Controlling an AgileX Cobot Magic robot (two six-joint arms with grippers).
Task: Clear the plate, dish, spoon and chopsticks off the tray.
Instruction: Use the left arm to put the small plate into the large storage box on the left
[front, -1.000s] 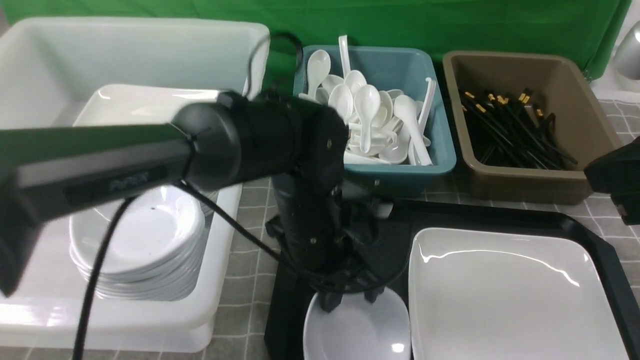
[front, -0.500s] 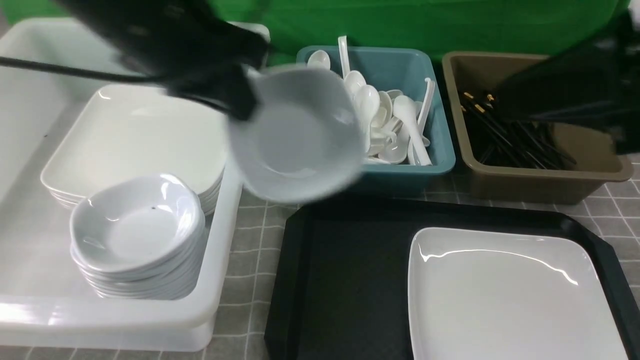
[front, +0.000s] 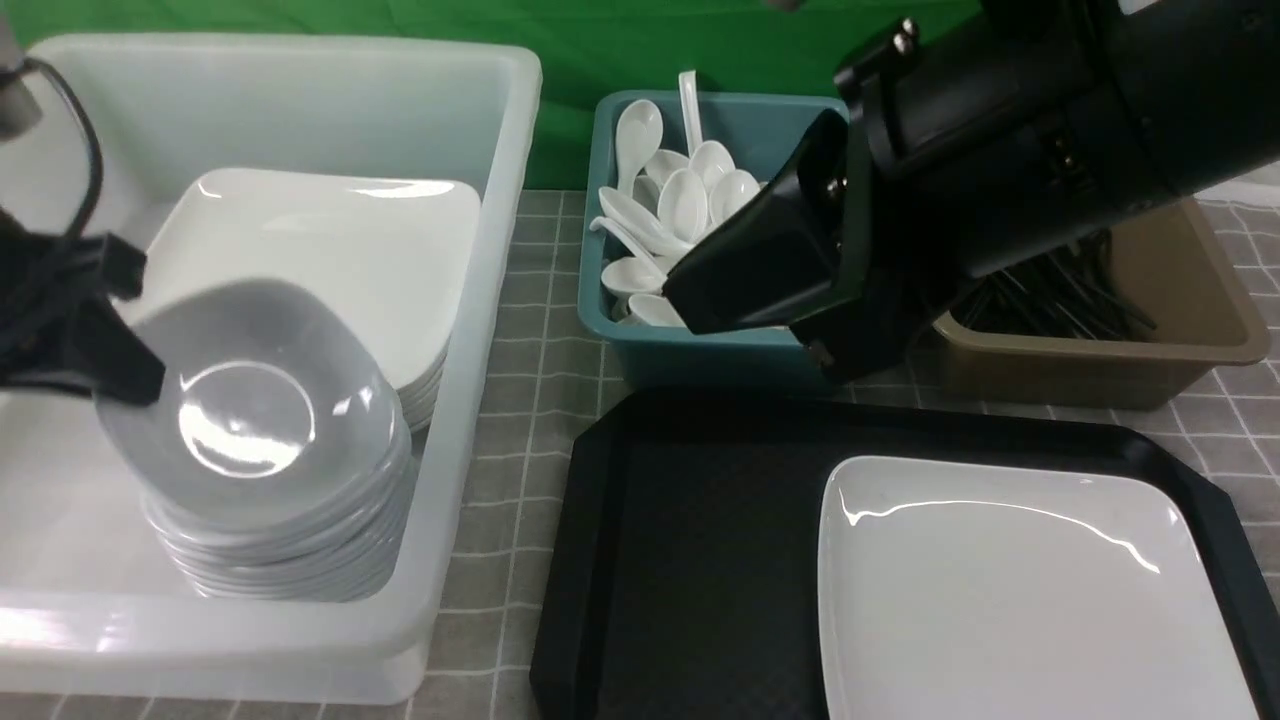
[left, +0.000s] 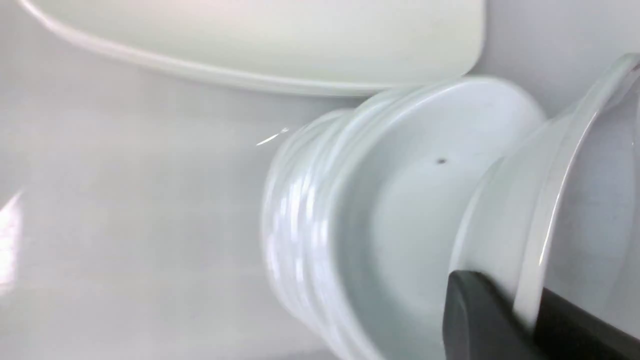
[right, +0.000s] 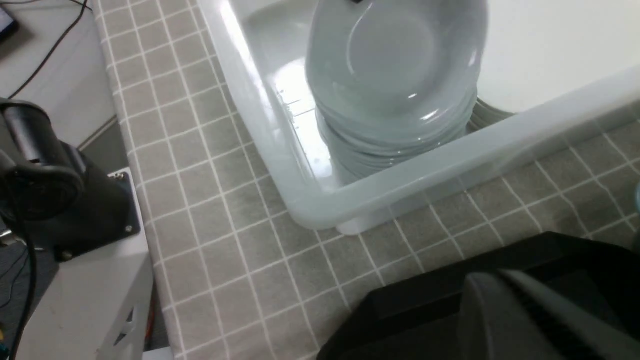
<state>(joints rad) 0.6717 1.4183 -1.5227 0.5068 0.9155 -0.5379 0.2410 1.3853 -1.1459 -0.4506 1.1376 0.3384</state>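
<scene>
The black tray (front: 680, 560) holds only the large white square plate (front: 1010, 590) on its right half. My left gripper (front: 130, 370) is shut on the rim of a small white dish (front: 250, 400), tilted just over the stack of dishes (front: 280, 560) in the white bin. In the left wrist view the fingers (left: 480, 320) pinch the dish rim (left: 530, 295) above the stack (left: 400, 225). My right gripper (front: 690, 300) hangs shut and empty over the teal bin's front. In the right wrist view it (right: 492, 285) is over the tray's corner. No spoon or chopsticks show on the tray.
A white bin (front: 500, 200) at left holds stacked square plates (front: 330, 230) and the dish stack. A teal bin (front: 700, 345) holds several white spoons. A brown bin (front: 1180, 350) holds black chopsticks. The right arm blocks part of both bins. Grey checked cloth (front: 520, 450) covers the table.
My left gripper lifted the dish off the tray and carried it left to the dish stack. My right arm swung in from the right to the teal bin.
</scene>
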